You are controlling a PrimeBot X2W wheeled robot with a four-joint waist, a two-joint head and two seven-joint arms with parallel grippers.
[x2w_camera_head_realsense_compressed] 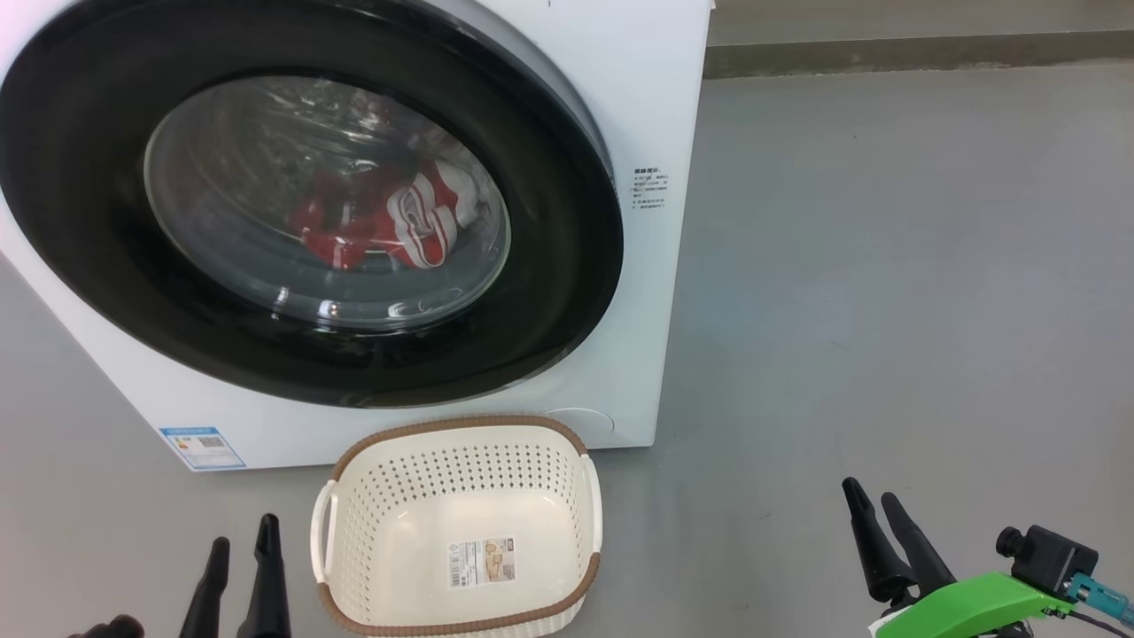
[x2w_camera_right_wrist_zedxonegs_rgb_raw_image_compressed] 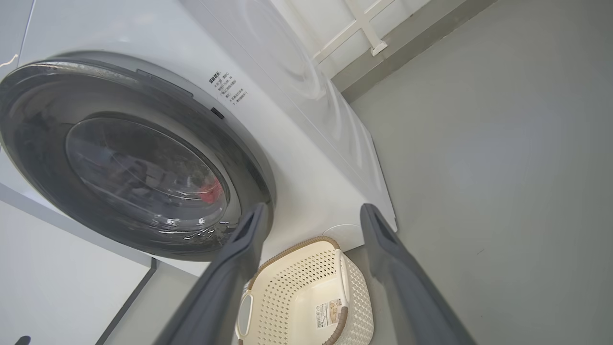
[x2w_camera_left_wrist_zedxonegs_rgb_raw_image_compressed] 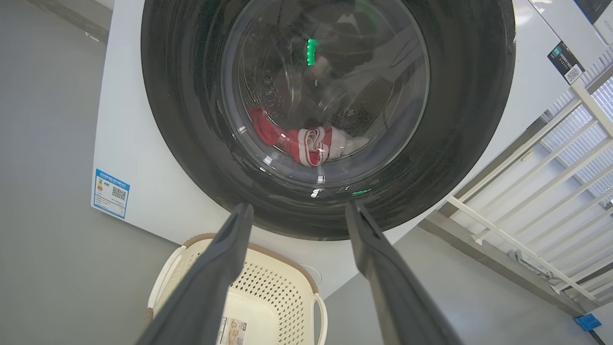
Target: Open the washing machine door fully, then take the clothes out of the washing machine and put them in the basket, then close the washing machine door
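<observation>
None of the three steps looks done. The washing machine door (x2w_camera_head_realsense_compressed: 554, 292) sits flush against the white front of the washing machine (x2w_camera_head_realsense_compressed: 660, 106), with no gap showing along its black rim, so I judge it shut. Through its glass the clothes (x2w_camera_head_realsense_compressed: 390, 221) show as a red and white heap low in the drum. The basket (x2w_camera_head_realsense_compressed: 461, 424) stands on the grey floor (x2w_camera_head_realsense_compressed: 886, 266) just in front of the machine, below the door's lower edge. It holds nothing but the paper label (x2w_camera_head_realsense_compressed: 481, 561) on its bottom.

Both arms are back from the work. The left gripper (x2w_camera_head_realsense_compressed: 244, 530) is at the lower left of the head view, near the basket's left handle. Its wrist view shows the two fingers spread apart with nothing between them. The right gripper (x2w_camera_head_realsense_compressed: 870, 490) is at the lower right, well apart from basket and machine, likewise spread and empty in its own wrist view.

So the whole job lies ahead: swing the door wide, lift the clothes out into the basket, then push the door shut. Where the door's catch sits I cannot tell for certain.
</observation>
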